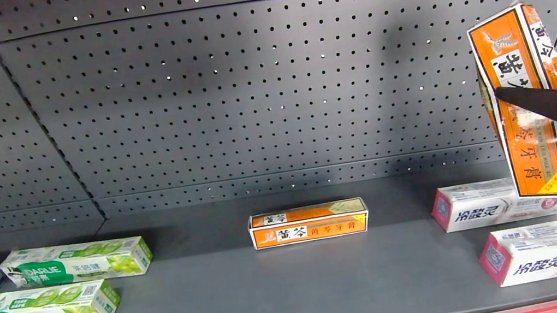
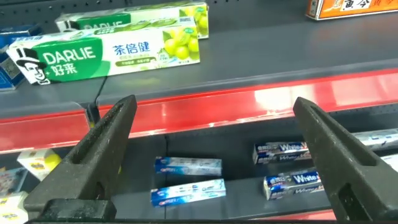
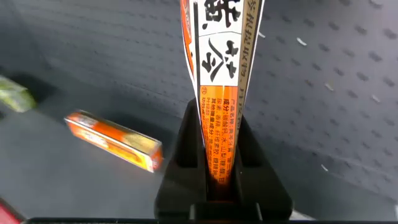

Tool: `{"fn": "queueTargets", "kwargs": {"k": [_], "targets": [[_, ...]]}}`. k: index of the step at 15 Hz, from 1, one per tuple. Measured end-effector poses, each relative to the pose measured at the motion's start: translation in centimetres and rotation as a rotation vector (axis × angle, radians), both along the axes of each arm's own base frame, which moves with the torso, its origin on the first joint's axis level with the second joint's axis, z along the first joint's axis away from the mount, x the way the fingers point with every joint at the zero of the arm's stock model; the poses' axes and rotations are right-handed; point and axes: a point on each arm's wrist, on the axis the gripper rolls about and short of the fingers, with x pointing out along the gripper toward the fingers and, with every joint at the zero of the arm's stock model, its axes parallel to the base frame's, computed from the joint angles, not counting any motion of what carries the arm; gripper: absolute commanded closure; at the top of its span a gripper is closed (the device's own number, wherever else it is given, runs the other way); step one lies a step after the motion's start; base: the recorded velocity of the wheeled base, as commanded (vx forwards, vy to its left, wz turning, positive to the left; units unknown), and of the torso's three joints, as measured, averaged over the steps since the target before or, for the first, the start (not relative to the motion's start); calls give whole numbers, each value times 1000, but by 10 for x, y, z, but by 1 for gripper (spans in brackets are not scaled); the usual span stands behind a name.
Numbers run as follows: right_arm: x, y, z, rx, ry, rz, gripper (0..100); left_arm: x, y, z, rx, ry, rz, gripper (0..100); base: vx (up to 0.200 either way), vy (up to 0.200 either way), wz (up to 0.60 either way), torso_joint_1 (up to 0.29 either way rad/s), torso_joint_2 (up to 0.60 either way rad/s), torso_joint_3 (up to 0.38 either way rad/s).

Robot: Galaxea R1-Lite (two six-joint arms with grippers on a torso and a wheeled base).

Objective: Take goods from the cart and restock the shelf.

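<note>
The right gripper clamps an orange toothpaste box, black characters on its label, nearly upright above the right end of the shelf, near a white-and-pink box. The left gripper hangs open before the shelf front.

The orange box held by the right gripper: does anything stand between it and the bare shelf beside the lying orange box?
The rear white box does. The held orange box hangs upright by the rear white box, and the shelf between that box and the lying orange box is bare.
</note>
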Motion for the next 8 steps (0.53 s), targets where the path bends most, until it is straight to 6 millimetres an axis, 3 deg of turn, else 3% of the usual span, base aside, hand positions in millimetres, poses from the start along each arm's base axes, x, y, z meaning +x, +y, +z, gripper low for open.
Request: {"fn": "queueTargets", "kwargs": {"k": [8], "targets": [[-11,14,-1,-3,57,64,100,0,0,0,9,-1,-2,0,0,0,0,0,0,0]]}}
